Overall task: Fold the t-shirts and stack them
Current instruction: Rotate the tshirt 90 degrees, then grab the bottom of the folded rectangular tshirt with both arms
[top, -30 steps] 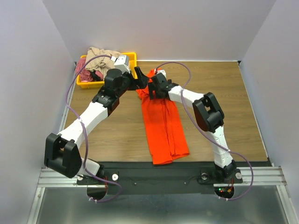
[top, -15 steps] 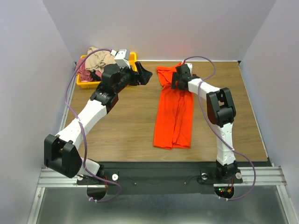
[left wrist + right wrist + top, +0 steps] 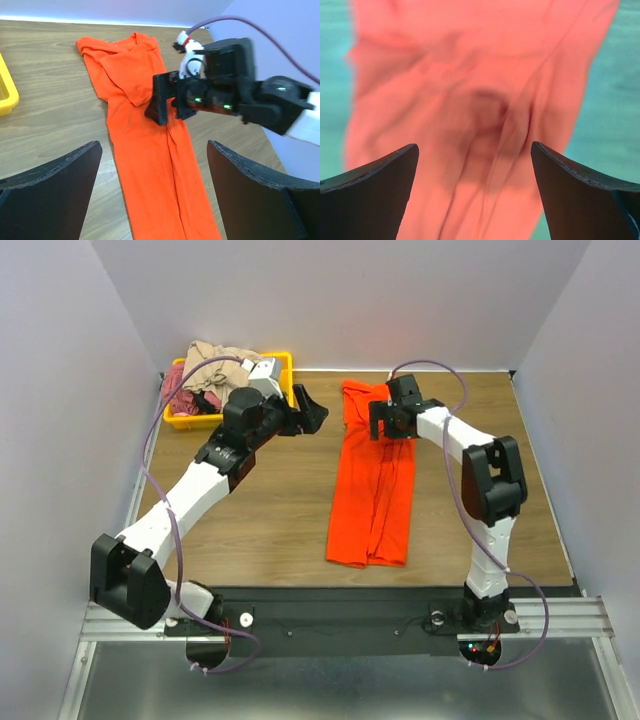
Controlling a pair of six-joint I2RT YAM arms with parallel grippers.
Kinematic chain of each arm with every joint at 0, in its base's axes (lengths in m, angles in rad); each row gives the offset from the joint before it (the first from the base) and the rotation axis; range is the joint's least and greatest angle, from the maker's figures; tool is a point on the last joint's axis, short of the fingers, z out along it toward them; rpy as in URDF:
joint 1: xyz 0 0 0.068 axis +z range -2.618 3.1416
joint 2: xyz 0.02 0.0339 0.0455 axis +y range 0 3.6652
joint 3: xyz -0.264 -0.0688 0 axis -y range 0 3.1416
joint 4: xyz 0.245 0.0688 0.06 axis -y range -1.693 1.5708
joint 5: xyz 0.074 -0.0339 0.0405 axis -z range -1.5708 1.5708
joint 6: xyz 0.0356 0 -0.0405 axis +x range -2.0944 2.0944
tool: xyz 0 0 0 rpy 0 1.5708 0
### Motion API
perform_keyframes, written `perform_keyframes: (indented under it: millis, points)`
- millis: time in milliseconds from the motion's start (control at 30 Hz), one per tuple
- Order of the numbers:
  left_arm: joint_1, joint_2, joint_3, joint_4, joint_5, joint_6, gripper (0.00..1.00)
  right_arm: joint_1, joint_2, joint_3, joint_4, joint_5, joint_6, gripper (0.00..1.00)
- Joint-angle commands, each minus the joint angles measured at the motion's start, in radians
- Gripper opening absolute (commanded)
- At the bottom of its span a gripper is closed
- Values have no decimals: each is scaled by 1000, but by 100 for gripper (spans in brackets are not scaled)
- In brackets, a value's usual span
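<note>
We see the orange-red t-shirt [image 3: 372, 495] stretched lengthwise right of centre, the right gripper [image 3: 390, 428] spread wide above its upper end, the left gripper [image 3: 312, 410] equally wide to its left, and a beige shirt [image 3: 215, 360], perhaps a pink shirt [image 3: 180, 397] too, in the yellow tray [image 3: 195, 422] upper left.

Brown wood-grain table [image 3: 260, 510]: one orange-red t-shirt [image 3: 372, 502] laid flat lengthwise right of centre; one yellow plastic tray [image 3: 195, 422] at far-left corner.

Part of the orange-red t-shirt is lying between the left pincer [image 3: 312, 410] and right pincer [image 3: 390, 430]; a tray [image 3: 185, 423] is crowding the left pincer's left.
</note>
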Motion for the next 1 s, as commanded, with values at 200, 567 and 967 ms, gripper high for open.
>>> perform_keyframes:
  millis: [200,567,967]
  points:
    - [-196,-175,-278,-67,-196,-136,99,85,-501,-369,-5,-9,168,100]
    - [-427,-262,-639,-74,-253,-407,97,300,-1007,-1036,-8,-191,577,100]
    - [-575,-143,-712,66,-262,-475,82,326,-1130,-1202,-44,-286,649,100]
